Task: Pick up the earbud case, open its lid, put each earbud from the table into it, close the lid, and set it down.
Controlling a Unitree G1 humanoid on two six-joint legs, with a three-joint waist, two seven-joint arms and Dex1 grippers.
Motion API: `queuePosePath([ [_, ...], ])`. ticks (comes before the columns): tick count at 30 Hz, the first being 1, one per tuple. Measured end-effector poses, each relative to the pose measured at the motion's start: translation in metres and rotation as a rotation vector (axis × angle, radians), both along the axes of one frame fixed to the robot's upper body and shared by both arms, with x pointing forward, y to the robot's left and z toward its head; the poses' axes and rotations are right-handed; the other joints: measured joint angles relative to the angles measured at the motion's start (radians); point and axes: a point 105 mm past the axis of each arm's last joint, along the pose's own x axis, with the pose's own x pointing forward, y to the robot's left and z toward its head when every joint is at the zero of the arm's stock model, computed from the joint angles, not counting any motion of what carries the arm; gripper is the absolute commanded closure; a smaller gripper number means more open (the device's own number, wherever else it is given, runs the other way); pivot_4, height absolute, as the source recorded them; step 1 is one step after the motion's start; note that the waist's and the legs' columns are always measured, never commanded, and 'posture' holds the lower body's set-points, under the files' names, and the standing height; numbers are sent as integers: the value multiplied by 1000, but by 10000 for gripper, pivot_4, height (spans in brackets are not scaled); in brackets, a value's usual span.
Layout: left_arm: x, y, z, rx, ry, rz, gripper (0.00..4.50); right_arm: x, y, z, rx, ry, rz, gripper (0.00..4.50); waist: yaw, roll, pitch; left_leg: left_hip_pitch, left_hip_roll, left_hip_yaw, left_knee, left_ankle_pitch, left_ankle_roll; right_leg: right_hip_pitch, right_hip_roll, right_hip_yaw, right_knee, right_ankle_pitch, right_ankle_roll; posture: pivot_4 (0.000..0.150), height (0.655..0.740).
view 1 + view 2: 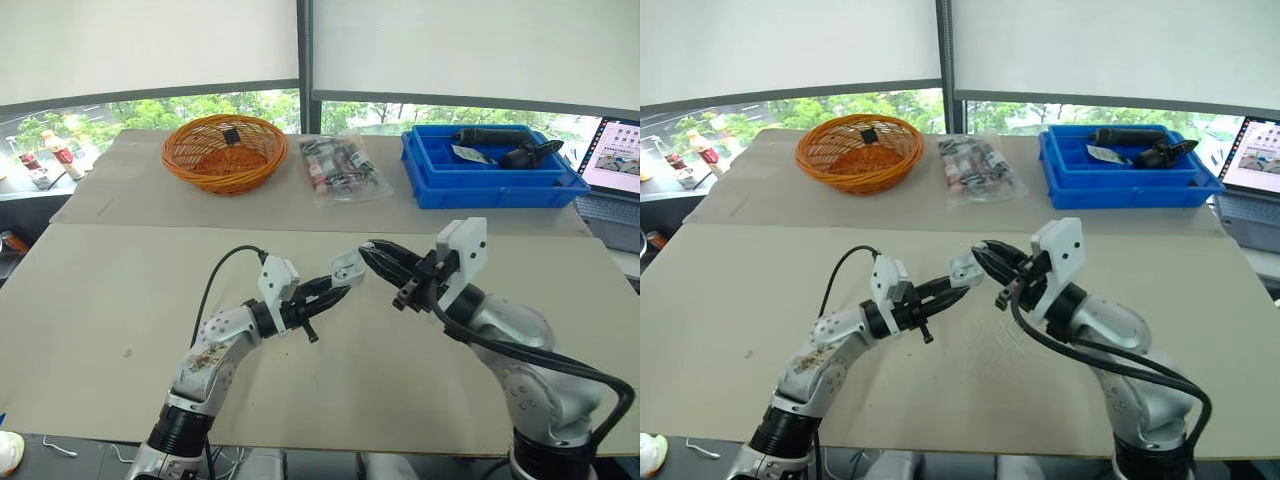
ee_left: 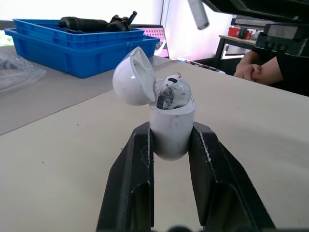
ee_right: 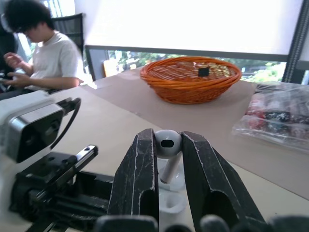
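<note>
Left wrist view first: the left end effector point(image 2: 171, 129) is clamped on the body of the small white glossy plastic earbud case point(image 2: 173, 140), holding it upright in the air above the beige bench point(image 1: 120, 290). Its rounded hinged lid point(image 2: 133, 77) is tipped back open, and what looks like one white earbud point(image 2: 173, 93) sits in a socket. From where I stand the right end effector point(image 3: 169, 136) is pinching the second white stemmed earbud point(image 3: 167, 145) by its head, stem down, just above the open case. So I reckon pick-up, lid opening and the first earbud are done. What's left is seating this one in the free socket, snapping the lid down and setting the case on the bench
</note>
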Motion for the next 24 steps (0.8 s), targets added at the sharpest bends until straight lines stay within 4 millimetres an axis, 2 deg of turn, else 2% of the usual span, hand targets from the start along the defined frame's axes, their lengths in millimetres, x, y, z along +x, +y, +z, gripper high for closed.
queuePosePath([
  [9,1,2,-1,-9,31,0,39825,13,3,-13,-52,-50,-58,41481,-4,0,0,0,0,0,0,0,0,0,0,0,0,0,0,1500,7054],
  [24,-1,0,2,-10,21,-7,39825,9,10,-27,-151,-84,-33,41481,-6,0,0,-1,0,0,0,0,0,-1,0,0,0,0,0,1500,7054],
])
